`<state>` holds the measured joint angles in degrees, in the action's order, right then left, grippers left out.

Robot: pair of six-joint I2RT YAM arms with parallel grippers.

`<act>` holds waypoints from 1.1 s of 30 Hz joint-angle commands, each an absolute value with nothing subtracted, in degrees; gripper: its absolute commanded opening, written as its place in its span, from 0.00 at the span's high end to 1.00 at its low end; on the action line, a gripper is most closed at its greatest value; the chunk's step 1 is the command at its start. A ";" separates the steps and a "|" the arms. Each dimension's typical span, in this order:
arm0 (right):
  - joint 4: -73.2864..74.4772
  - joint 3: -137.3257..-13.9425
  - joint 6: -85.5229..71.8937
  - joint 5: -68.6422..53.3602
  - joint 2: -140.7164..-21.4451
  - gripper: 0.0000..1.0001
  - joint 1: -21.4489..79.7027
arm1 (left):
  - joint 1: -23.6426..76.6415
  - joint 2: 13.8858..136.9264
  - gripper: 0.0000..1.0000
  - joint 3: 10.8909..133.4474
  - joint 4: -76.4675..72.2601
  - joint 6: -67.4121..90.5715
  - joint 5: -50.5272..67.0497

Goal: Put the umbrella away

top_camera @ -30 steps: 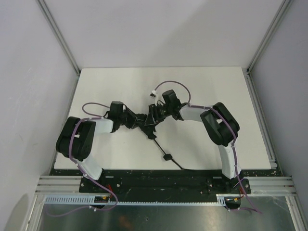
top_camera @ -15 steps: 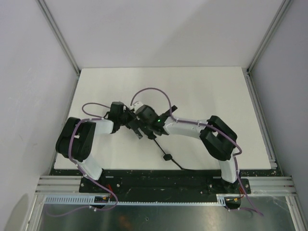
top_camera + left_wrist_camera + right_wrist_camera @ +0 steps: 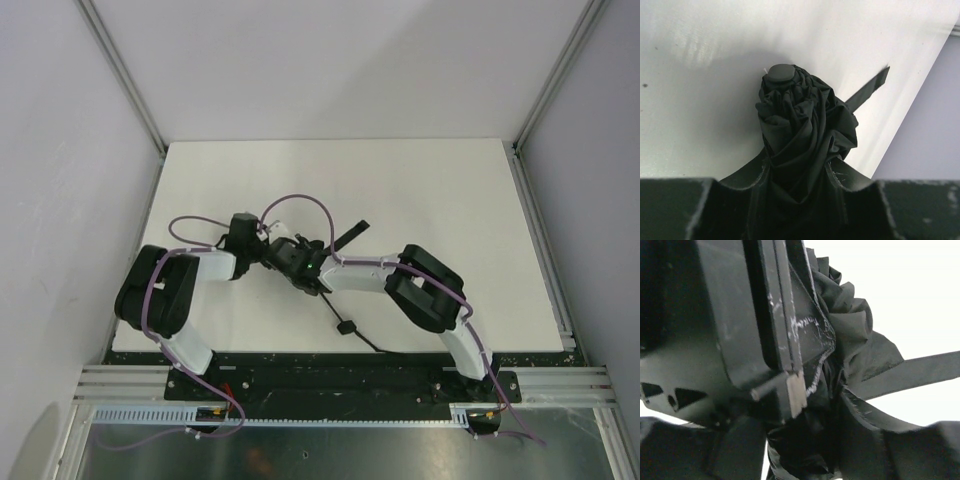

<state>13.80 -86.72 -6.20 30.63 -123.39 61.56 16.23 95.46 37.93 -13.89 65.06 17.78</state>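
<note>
Top external: white table (image 3: 450,200), grey walls (image 3: 340,70); left hand (image 3: 797,172) clamps umbrella (image 3: 800,125); right hand (image 3: 805,435) unclear.

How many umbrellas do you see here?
1. The umbrella is rolled up near the middle of the table, held by the left gripper, with the right gripper around it too. No other shows.

The folded umbrella (image 3: 805,135) is seen clamped between the two fingers (image 3: 746,174) of the left gripper (image 3: 797,171), its fabric pressed from both sides. Its round cap (image 3: 781,74) is pointed toward the white table (image 3: 700,100). A flat strap (image 3: 869,89) is stuck out to the right.
</note>
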 commanded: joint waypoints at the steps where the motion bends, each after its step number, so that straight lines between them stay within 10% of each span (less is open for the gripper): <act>1: 11.47 -82.38 -7.53 30.81 -124.77 0.61 58.31 | 17.49 94.30 1.00 35.13 -5.80 63.15 14.34; 5: 8.75 -79.27 -7.97 18.27 -123.58 0.96 55.18 | 17.41 92.68 0.87 35.95 -5.80 62.28 14.66; 16: -7.32 -69.66 -14.23 -33.45 -124.35 1.00 41.57 | 13.93 81.52 0.07 33.96 -5.80 58.17 12.62; 33: -27.97 -69.35 -36.36 -58.08 -135.39 1.00 34.89 | 17.66 90.43 0.02 35.34 -10.37 67.10 15.31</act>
